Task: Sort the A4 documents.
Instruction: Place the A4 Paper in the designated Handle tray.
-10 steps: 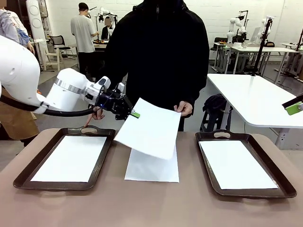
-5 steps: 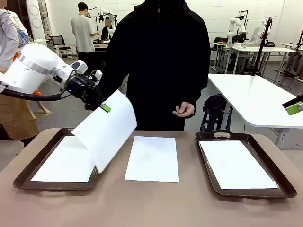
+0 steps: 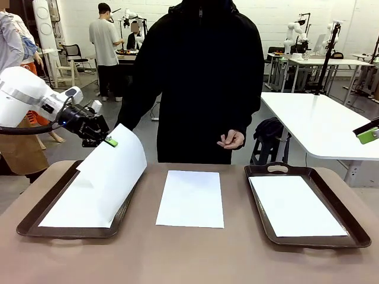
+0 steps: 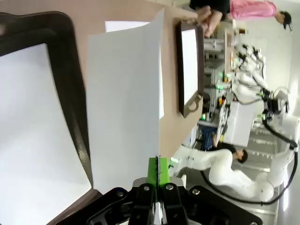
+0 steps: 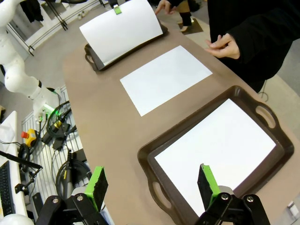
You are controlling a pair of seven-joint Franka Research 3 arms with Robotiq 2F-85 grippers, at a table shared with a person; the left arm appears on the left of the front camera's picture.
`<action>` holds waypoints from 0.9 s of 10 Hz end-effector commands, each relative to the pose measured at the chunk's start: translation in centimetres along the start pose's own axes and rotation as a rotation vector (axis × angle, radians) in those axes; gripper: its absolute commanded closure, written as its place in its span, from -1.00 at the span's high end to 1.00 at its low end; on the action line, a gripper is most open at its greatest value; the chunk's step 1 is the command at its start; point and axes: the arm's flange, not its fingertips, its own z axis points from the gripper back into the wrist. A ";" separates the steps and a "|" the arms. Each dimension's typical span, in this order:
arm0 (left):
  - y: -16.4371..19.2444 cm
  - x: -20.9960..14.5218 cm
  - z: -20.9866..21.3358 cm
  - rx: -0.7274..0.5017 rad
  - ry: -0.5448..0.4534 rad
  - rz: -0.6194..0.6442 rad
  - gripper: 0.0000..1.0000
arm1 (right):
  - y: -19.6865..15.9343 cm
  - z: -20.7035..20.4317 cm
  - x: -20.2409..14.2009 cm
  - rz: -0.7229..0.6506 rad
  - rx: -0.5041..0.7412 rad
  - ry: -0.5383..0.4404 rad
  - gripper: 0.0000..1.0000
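The held A4 sheet [image 3: 112, 177] is pinched by its upper edge between the left fingers [image 3: 110, 142], which are pressed together on it. It hangs below them, bowed over the left tray [image 3: 26, 228], apparently so that it can be laid onto the lower sheet [image 3: 65, 207] lying there. Beyond these fingers a middle sheet [image 3: 190, 198] is left flat on the desk [image 3: 189, 254], presumably to be sorted next. The right fingers [image 3: 367, 135] are held spread and empty, well above the right tray [image 3: 355, 231] and its right sheet [image 3: 296, 207], out of the way

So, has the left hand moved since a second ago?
Yes. The left hand, shut on a sheet, has swung left, from above the middle sheet to over the left tray.
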 end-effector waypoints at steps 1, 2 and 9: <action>0.3 -1.6 0.6 0.028 -0.090 0.044 -0.98 | 0.0 -0.1 0.0 0.000 -0.001 0.000 1.00; 1.1 -1.9 1.3 0.063 -0.081 0.042 -0.98 | 0.0 -0.1 0.0 0.000 -0.001 0.000 1.00; 6.7 -0.7 3.6 0.179 -0.054 -0.012 -0.98 | 0.0 -0.1 0.0 0.000 -0.001 0.000 1.00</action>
